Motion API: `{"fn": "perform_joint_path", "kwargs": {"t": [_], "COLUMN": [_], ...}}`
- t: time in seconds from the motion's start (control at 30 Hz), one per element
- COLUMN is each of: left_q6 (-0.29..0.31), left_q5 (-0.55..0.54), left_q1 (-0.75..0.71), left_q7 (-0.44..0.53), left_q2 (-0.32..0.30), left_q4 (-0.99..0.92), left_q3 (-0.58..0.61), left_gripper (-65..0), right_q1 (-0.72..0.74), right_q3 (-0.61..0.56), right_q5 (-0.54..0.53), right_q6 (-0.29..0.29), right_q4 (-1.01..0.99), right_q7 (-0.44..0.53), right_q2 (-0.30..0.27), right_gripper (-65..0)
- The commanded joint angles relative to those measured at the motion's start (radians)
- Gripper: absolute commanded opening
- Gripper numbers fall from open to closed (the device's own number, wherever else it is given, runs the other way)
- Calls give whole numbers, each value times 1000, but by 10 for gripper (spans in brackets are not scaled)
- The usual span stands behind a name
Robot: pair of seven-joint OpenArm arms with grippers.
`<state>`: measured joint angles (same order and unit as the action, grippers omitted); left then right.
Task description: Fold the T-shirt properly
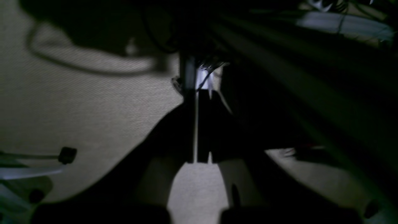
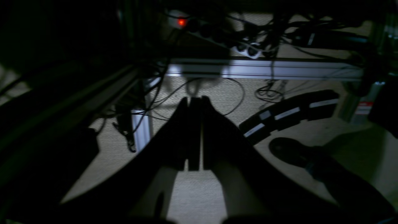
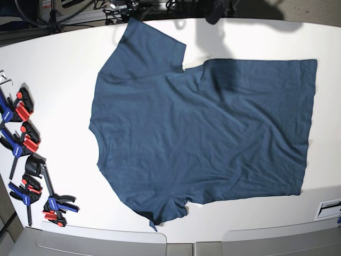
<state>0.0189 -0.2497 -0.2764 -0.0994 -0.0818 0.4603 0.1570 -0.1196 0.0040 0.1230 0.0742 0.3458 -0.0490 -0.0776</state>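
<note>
The dark navy T-shirt point(image 3: 208, 128) lies spread flat and a little wrinkled on the white table point(image 3: 64, 80) in the base view. Its neck is to the left, its hem to the right, with one sleeve at the top left and one at the bottom. Part of an arm shows at the top edge of the base view. In the left wrist view my left gripper point(image 1: 196, 127) is shut and empty, hanging over carpeted floor. In the right wrist view my right gripper point(image 2: 195, 137) is shut and empty, also over the floor. The shirt shows in neither wrist view.
Several red-and-blue clamps point(image 3: 24, 144) lie along the table's left edge. A white label point(image 3: 330, 208) sits at the bottom right. In the right wrist view the floor holds cables, an aluminium rail point(image 2: 264, 68), a power strip point(image 2: 289, 113) and a shoe point(image 2: 289, 151).
</note>
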Motion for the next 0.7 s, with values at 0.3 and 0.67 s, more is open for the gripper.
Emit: {"fn": "perform_joint_path", "kwargs": {"t": [0.3, 0.67], "left_q6": [0, -2], "left_q5": [-2, -5], "left_q1": [-174, -655], "left_q7": [17, 13], "left_q2": [-138, -402], "left_q4": [138, 761], "left_q3": [1, -5], "left_gripper": [-650, -650], "right_q1": [-221, -716], "right_q3": [2, 29], "right_q5": [-5, -332], "right_q6": [106, 287], "right_q4": [281, 858], "right_q7": [8, 9], "right_q2": [-121, -282], "right_gripper": [-650, -650]}}
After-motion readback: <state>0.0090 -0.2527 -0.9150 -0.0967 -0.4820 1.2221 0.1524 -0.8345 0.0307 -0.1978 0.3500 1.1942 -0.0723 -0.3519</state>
